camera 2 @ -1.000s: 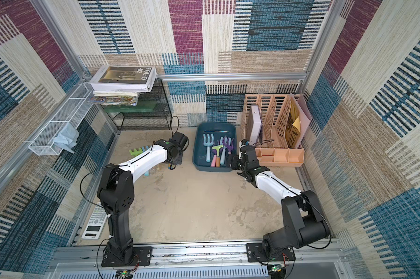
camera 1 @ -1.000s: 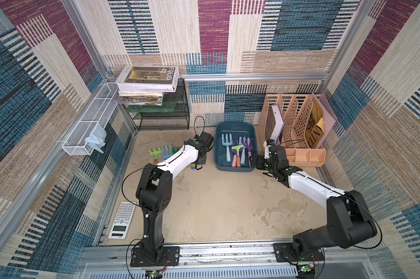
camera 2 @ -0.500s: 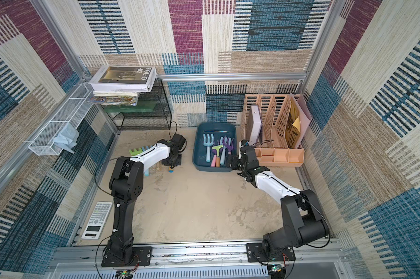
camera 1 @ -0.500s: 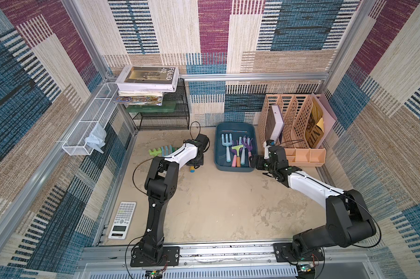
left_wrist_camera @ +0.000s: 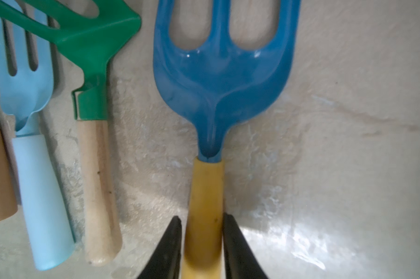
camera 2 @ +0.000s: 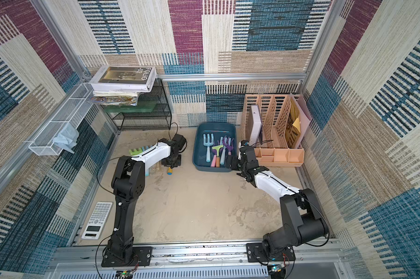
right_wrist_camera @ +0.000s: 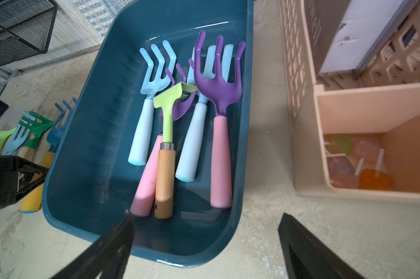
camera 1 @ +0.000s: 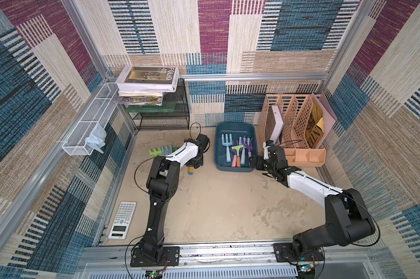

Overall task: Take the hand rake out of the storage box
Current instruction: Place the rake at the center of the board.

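The hand rake [left_wrist_camera: 209, 149], with its blue tined head and yellow handle, is lying flat on the bench [camera 1: 216, 205] outside the storage box [camera 1: 235, 123], just beside the box's left wall. The left end effector [left_wrist_camera: 201, 218] is straddling the yellow handle partway down from the blue head. Its two black fingers [left_wrist_camera: 230, 239] are sitting tight against either side, with a thin sliver of gap showing along one. Whether they are pressing the handle or merely flanking it cannot be told. The rake's long axis is running roughly from the near edge of the bench toward the far edge, with the tines pointing to the far edge and the handle end [camera 1: 191, 171] toward the near edge. In both top views the arm is covering most of the rake. On its side away from the box, a green rake [left_wrist_camera: 90, 60] with a wooden handle and a light blue fork [left_wrist_camera: 30, 120] are lying parallel to it. Inside the box, several more pastel tools [right_wrist_camera: 167, 135] are resting with their tines toward the far edge. The right end effector [right_wrist_camera: 206, 217] is hovering over the box's near right corner with its fingers spread wide, gripping nothing. A peach file organizer [camera 1: 298, 125] is standing at the bench's far right corner.
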Controlling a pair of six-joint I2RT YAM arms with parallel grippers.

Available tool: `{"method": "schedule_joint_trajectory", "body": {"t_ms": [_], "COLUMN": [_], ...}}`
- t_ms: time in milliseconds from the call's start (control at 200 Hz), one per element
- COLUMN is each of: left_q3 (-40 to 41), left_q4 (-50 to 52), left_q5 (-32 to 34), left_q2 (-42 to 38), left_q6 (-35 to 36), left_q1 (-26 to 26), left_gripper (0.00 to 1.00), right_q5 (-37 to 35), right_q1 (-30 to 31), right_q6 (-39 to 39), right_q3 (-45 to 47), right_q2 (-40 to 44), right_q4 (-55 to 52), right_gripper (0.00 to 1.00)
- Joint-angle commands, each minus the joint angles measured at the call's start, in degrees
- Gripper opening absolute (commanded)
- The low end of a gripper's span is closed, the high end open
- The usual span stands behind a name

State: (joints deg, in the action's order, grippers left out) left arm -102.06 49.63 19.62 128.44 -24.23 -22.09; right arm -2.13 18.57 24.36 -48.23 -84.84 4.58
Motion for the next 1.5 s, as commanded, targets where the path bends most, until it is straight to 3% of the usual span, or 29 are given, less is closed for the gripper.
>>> {"method": "schedule_joint_trajectory", "body": {"t_ms": [0, 75, 245, 561, 626, 741, 796, 956, 1097, 1312, 1497], "left_q3": [-0.35, -0.57, -1.73, -3.14, -3.49, -3.78, -4.16, -4.20, -7.82, -18.53, -29.78], "left_q4": [1.66, 1.70, 2.26, 2.75, 3.01, 3.17, 3.11, 3.11, 2.93, -0.93, -0.74], "left_q5": [-0.11, 0.19, -0.13, -0.61, -1.05, -2.32, -3.96, -2.24, -1.22, -4.08, -8.63], "left_q2": [0.49, 0.75, 1.52, 2.03, 1.67, -1.09, -2.74, -9.10, -11.88, -3.94, 7.82], "left_q6": [-0.78, -1.03, -1.43, -1.32, -1.12, -0.67, 0.05, -0.48, -0.31, 2.30, 1.54], "left_q1": [0.03, 0.11, 0.30, 0.66, 0.64, 0.32, -0.01, -3.12, -9.76, -19.03, -21.33], "left_gripper": [0.31, 0.31, 0.20, 0.18, 0.23, 0.45, 0.51, 0.52, 0.48, 0.42, 0.42], "right_q5": [0.06, 0.19, 0.29, 0.10, 0.11, 0.09, 0.16, -0.40, -1.68, -3.16, -3.79], "right_q1": [0.10, 0.23, 0.36, 0.37, 0.41, 0.42, 0.45, 0.44, 0.50, 0.31, -0.29], "right_q6": [-0.03, -0.13, -0.31, -0.35, -0.35, -0.32, -0.32, -0.34, -0.02, 0.47, 0.95], "right_q3": [-0.38, -0.38, -0.55, -0.48, -0.47, -0.42, -0.38, 0.79, 2.12, 3.11, 4.53], "right_q2": [-0.15, -0.17, -0.28, -0.32, -0.24, -0.11, 0.03, 1.18, 2.90, 4.57, 6.85], "right_q4": [1.13, 1.20, 1.13, 1.13, 1.13, 1.14, 1.27, 2.32, 3.40, 3.60, 3.96], "right_gripper": [0.96, 0.96, 0.95, 0.96, 0.95, 0.96, 0.96, 0.96, 0.96, 0.96, 0.96]}}
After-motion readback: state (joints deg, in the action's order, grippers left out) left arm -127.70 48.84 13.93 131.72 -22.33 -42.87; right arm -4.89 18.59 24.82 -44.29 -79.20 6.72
